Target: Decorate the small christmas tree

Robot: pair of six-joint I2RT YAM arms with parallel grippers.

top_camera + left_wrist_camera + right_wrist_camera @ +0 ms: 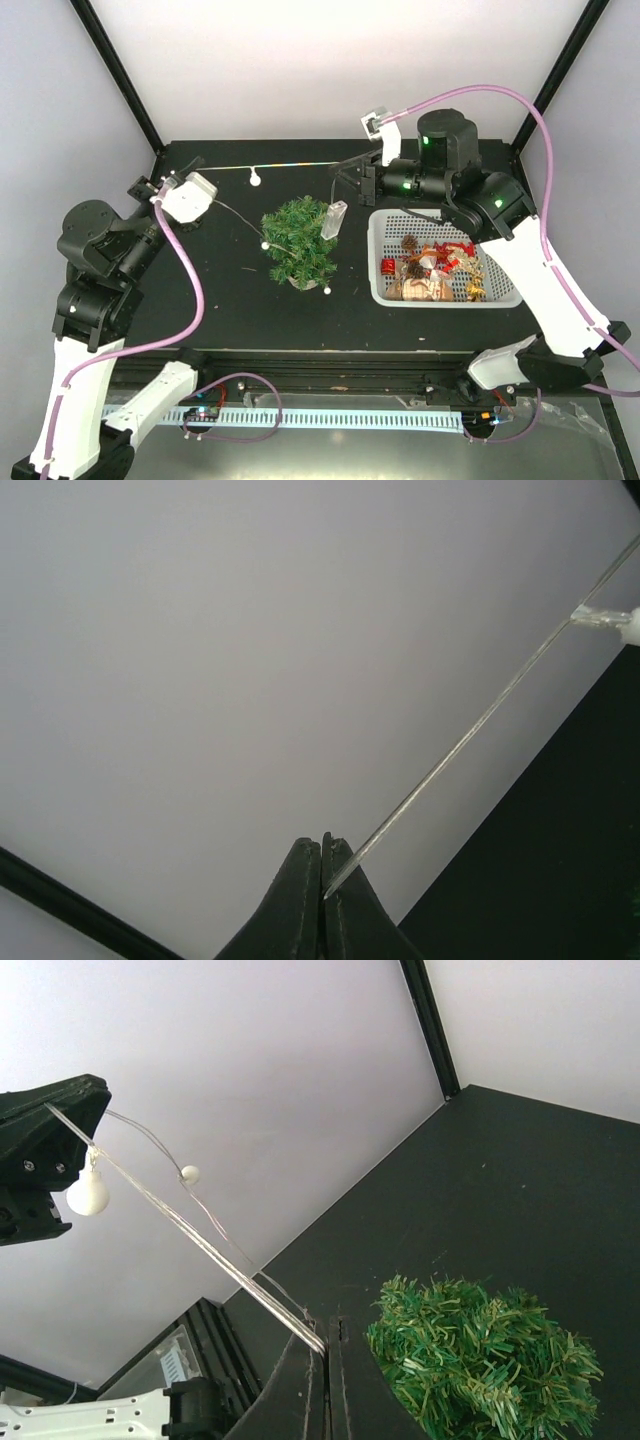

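The small christmas tree (298,240) stands upright mid-table; it also shows in the right wrist view (480,1360), just right of my fingers. A thin light wire (290,166) with small white bulbs (255,180) is stretched taut above the table behind the tree. My left gripper (198,167) is shut on its left end (470,730). My right gripper (340,172) is shut on the wire's other part (200,1235). More wire and bulbs (265,244) drape over the tree. A clear box (335,218) hangs by a wire from my right gripper.
A white plastic basket (385,225) of red and gold ornaments (435,265) sits right of the tree, below the right arm. Black frame posts stand at the back corners. The left gripper (50,1125) shows across in the right wrist view.
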